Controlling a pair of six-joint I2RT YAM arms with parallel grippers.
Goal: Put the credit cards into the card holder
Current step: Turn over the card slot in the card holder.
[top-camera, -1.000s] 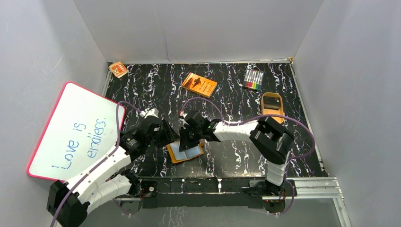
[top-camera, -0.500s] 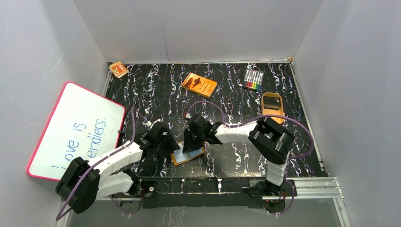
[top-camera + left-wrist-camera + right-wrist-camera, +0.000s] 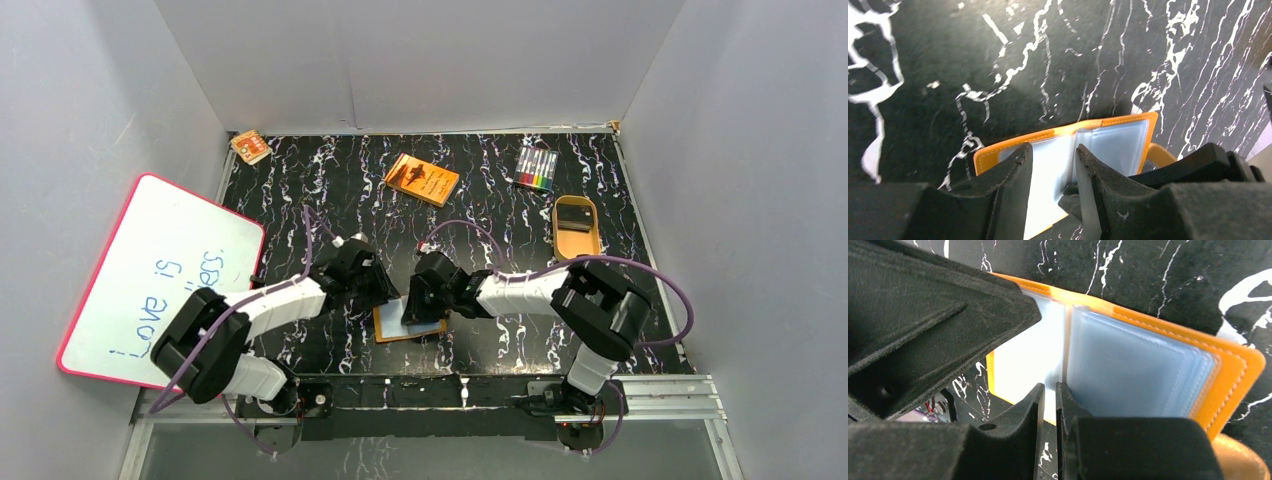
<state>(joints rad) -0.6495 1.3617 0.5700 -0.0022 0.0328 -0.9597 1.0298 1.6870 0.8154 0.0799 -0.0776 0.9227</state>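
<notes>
**Left gripper** (image 3: pixel 1052 150): the fingers stand partly apart over the left half of the wallet (image 3: pixel 400 326), with a pale pocket leaf showing in the gap between them. Whether the pads touch the leaf cannot be told.

**Wallet, position:** it lies opened flat with the inner side up, on the black marbled table near the front edge, between the two grippers.

**Wallet, orientation:** the long axis of the opened wallet runs roughly left to right across the table, slightly skewed. The fold crosses it from near to far. The snap tab (image 3: pixel 1240 460) projects from the outer edge of the half that carries the stacked pockets.

**Wallet, handling (judgement):**
- The wallet is light, and its leather is soft and likely to spring towards closed when released.
- The clear pockets are thin, slick and liable to crease.
- One half should be held down on the stitched orange border while a single pocket is lifted by its free edge.

**Right gripper** (image 3: pixel 1049 386): the fingers are closed to a narrow slit at the fold, apparently pinching the edge of one pale pocket leaf.

**Card** (image 3: pixel 573 214): one black card lies well to the right in the tan tray (image 3: pixel 577 250), with its long axis across the tray.

**Card, handling (judgement):** it is thin, stiff and smooth, and it lies flat, so a grip across the short edges, with one edge tipped up first, looks safest
</notes>
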